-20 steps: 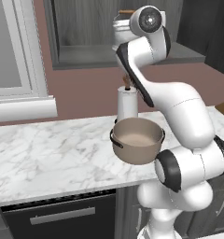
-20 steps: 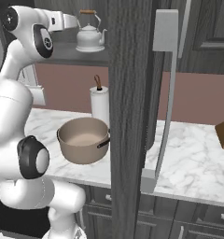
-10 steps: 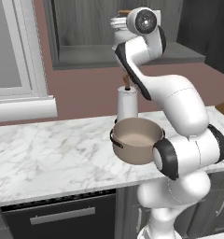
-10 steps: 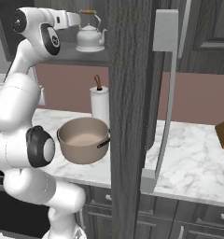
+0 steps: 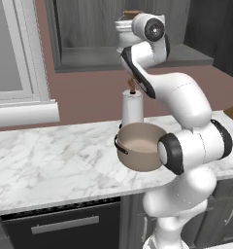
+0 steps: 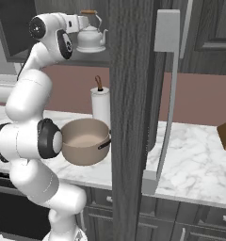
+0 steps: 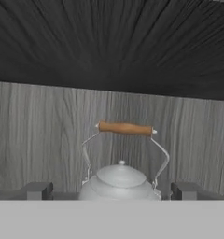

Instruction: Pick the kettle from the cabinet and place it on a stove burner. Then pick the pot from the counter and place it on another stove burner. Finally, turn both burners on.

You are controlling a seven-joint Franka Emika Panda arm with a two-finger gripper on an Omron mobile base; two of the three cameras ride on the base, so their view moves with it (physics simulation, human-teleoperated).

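Three views are being taken in turn. In the left base view, the arm is being seen raised from the lower right up to the cabinet (image 5: 138, 53), where the kettle (image 5: 124, 30) is being partly hidden behind the wrist; its brown handle top is being shown just above the arm. The pot (image 5: 140, 146) is being carried by the bench (image 5: 50, 160), right in front of a white paper-towel roll (image 5: 132, 108) standing upright. A window frame (image 5: 21, 73) is being shown at the left.

In the right base view, the end effector (image 6: 84, 22) is being held level with the kettle (image 6: 91, 38), just beside its left flank, on the cabinet shelf (image 6: 103, 55). The spout is being pointed right. Below, the pot (image 6: 85, 140) is being seen on the bench (image 6: 195, 160), with the paper-towel roll (image 6: 101, 106) just behind it. An open cabinet door (image 6: 133, 117) is being seen edge-on in the foreground.

In the hand view, the fingertips (image 7: 38, 190) are being shown spread wide, released, with nothing gripped. The kettle (image 7: 121, 179) is being seen between them and farther back, untouched, its wooden grip lying level above the domed lid, against the cabinet's grey back wall (image 7: 34, 135).
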